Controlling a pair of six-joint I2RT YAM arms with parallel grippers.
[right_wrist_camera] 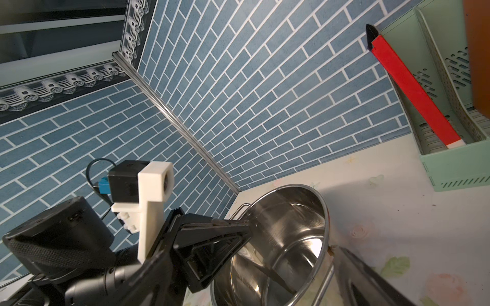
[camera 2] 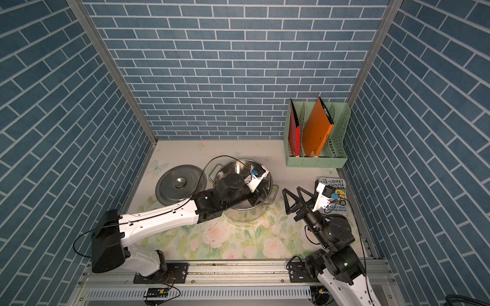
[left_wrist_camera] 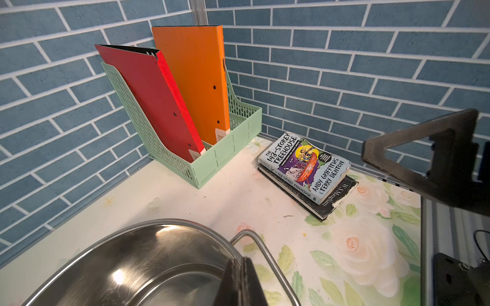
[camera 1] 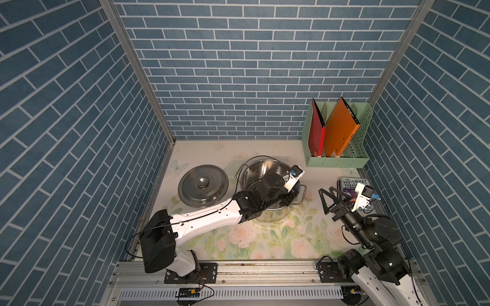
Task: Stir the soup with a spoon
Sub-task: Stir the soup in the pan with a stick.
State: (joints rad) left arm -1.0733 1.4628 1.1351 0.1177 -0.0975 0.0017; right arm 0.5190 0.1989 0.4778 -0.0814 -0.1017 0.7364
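From above, the left arm [camera 1: 206, 221] covers the pot's [camera 1: 252, 172] 8 o'clock side. The left tool [left_wrist_camera: 240, 262] is cut off by its wrist view's edge. The spoon is hidden.

The floral table [camera 1: 265, 239] bears a lid [camera 1: 203, 185], pot [camera 1: 254, 171], file rack [camera 1: 336, 160] and books [camera 1: 349, 182].

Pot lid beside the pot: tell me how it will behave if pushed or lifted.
The lid lies flat, knob up, so a push would likely slide it, not roll or tip it. Its polished steel looks stiff and probably slippery at the thin rim. The small central knob seems the surer grip.
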